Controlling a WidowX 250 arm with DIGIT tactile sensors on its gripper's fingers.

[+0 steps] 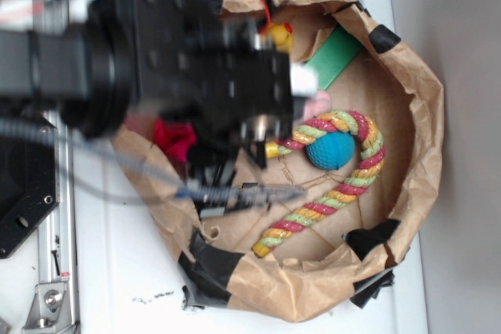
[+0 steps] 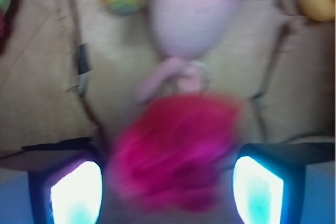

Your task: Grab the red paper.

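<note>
Between the spread fingers of the released hand (image 2: 168, 192) sits the red paper (image 2: 176, 153); close squarely, clear of the pink toy (image 2: 197, 17).

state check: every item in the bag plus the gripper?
red paper: crumpled, between the open fingers, not clamped.
gripper: open, straddling the paper.
pink plush toy: lying just beyond the paper.
teal ball: resting inside the cane's hook.
rope cane: lying flat.
paper bag: open, rim rolled down.
</note>
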